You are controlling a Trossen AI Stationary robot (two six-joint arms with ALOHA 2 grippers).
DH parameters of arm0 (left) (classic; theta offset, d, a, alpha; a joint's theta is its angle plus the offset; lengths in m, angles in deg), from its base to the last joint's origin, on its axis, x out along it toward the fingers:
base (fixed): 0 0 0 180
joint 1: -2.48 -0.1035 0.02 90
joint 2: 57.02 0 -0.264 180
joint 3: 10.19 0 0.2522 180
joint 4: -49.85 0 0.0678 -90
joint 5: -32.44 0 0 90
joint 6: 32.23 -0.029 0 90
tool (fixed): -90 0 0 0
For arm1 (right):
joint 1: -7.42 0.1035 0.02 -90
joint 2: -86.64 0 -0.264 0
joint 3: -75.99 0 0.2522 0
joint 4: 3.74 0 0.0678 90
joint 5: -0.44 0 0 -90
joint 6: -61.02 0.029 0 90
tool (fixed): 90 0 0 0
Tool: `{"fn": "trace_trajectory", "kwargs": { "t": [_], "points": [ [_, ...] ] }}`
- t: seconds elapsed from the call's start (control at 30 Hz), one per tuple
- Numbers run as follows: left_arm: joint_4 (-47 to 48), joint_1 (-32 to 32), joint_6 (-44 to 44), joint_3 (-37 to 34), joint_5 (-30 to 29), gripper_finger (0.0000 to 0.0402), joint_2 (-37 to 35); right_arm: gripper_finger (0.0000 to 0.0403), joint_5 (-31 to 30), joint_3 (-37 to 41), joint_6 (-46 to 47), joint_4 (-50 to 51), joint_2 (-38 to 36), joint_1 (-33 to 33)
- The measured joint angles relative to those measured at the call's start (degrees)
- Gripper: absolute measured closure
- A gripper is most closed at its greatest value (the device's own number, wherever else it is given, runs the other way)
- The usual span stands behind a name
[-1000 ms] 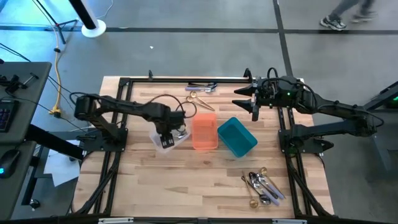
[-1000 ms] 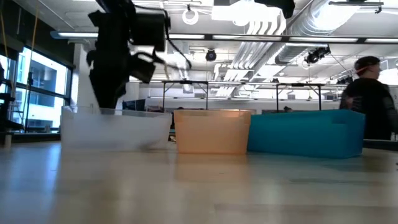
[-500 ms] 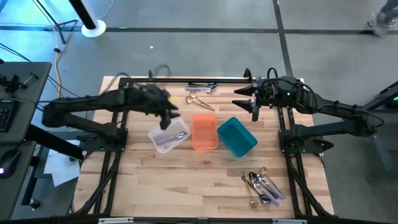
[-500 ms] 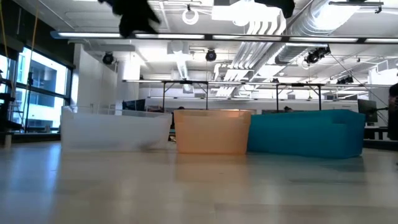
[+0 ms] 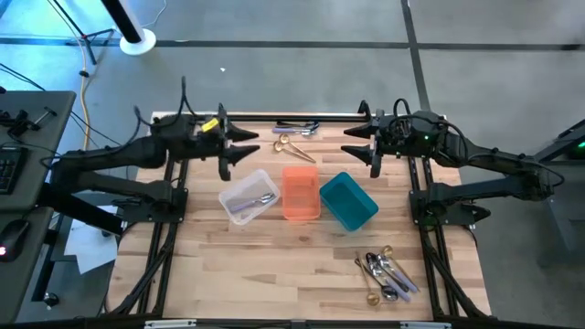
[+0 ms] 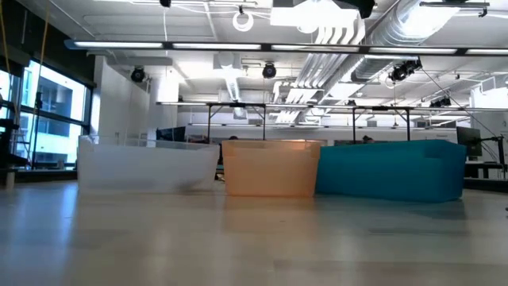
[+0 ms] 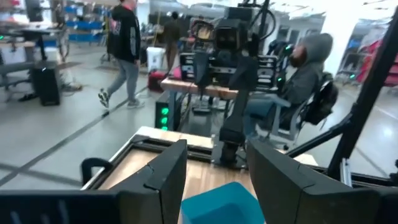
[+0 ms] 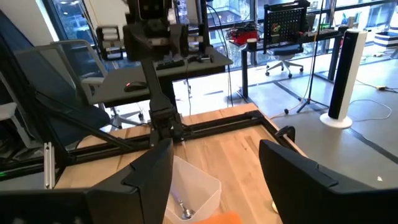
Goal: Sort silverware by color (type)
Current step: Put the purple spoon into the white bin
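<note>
Left gripper (image 5: 239, 152) withdrawn from clear bin (image 5: 249, 196), fingers spread, empty; right gripper (image 5: 361, 146) likewise spread, empty.
Silverware (image 5: 387, 272): heaped well beyond both fingertips; probably light, stiff, slippery; pinch mid-handle.

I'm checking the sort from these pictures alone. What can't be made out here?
- Silverware in the clear bin: high view, too small to count or name by type.
- Pile of silverware at the table's near right: high view, pieces overlap.
- Orange bin and teal bin: low view, walls hide the insides.
- Left gripper and right gripper: out of frame in the low view.
</note>
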Motion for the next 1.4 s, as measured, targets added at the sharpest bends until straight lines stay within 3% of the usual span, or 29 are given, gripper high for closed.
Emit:
{"fn": "trace_trajectory", "kwargs": {
  "t": [0.17,0.33,1.4],
  "points": [
    [-8.5,0.9,-1.9,-5.5,0.1,0.0243,0.5,0.018,0.0,0.0,-1.9,0.0,0.0,0.0],
    [-7.8,0.3,-5.0,-5.8,-0.1,0.0243,0.7,0.018,0.0,0.0,-4.8,0.0,0.0,0.0],
    [-7.7,-0.2,-1.4,-5.8,-0.1,0.0243,0.7,0.018,0.0,0.0,-3.0,0.0,0.0,0.0]
  ]
}}
